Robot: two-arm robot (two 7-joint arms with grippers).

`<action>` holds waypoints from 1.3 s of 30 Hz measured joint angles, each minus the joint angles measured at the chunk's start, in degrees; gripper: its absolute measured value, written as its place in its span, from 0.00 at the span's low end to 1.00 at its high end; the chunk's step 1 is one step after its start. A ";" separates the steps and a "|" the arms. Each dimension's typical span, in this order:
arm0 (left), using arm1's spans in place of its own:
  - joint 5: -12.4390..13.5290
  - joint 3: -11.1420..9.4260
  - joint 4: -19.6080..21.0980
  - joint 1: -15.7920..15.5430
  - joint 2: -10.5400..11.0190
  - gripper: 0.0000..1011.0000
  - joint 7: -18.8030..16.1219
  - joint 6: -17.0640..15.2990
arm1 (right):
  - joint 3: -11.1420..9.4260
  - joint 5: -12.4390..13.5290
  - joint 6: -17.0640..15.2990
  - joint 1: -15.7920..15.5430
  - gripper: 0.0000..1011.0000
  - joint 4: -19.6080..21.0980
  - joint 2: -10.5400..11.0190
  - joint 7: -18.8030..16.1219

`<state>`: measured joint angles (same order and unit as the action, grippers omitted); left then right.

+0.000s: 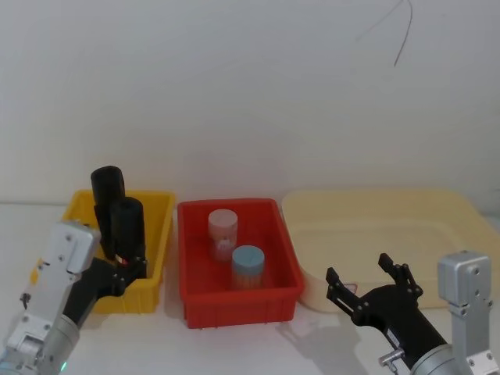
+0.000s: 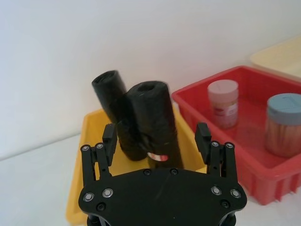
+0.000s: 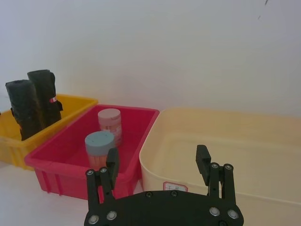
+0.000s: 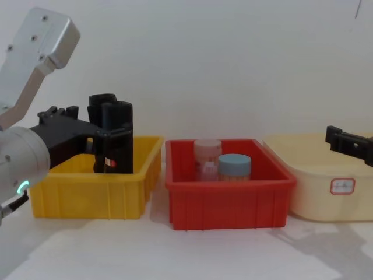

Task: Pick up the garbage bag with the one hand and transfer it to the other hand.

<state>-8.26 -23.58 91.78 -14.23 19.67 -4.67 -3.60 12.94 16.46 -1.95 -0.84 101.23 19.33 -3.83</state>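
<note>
Two black rolls stand upright in the yellow bin (image 1: 160, 205) at the left. The front one, the garbage bag (image 1: 126, 226) (image 2: 153, 117) (image 4: 118, 137) (image 3: 26, 110), carries a small red mark low on its side. My left gripper (image 1: 129, 263) (image 2: 156, 136) (image 4: 113, 133) is open and lined up on this roll but still short of it, with the fingers not yet around it. The second roll (image 1: 107, 186) leans just behind it. My right gripper (image 1: 358, 269) (image 3: 158, 162) (image 4: 338, 137) hangs open and empty at the near edge of the cream tub.
A red bin (image 1: 226, 205) in the middle holds a blue-lidded jar (image 1: 248, 266) and a pink-lidded jar (image 1: 223, 230). A wide cream tub (image 1: 391, 197) stands at the right. A white wall runs close behind the bins.
</note>
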 joint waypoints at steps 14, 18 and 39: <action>-0.75 0.90 -7.34 -3.90 -3.18 0.99 0.95 0.46 | 0.00 0.00 0.00 0.00 0.99 0.00 0.00 0.00; -0.97 0.84 -9.40 -5.23 -4.08 0.99 1.75 1.05 | 0.00 0.00 0.00 0.00 0.99 0.00 0.00 0.00; -3.28 0.88 -21.63 -12.83 -10.37 0.94 6.43 5.67 | 0.00 0.00 0.00 0.00 0.99 0.00 0.00 0.00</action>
<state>-11.54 -22.70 70.15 -27.07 9.30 1.75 2.07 12.94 16.46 -1.95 -0.84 101.23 19.33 -3.83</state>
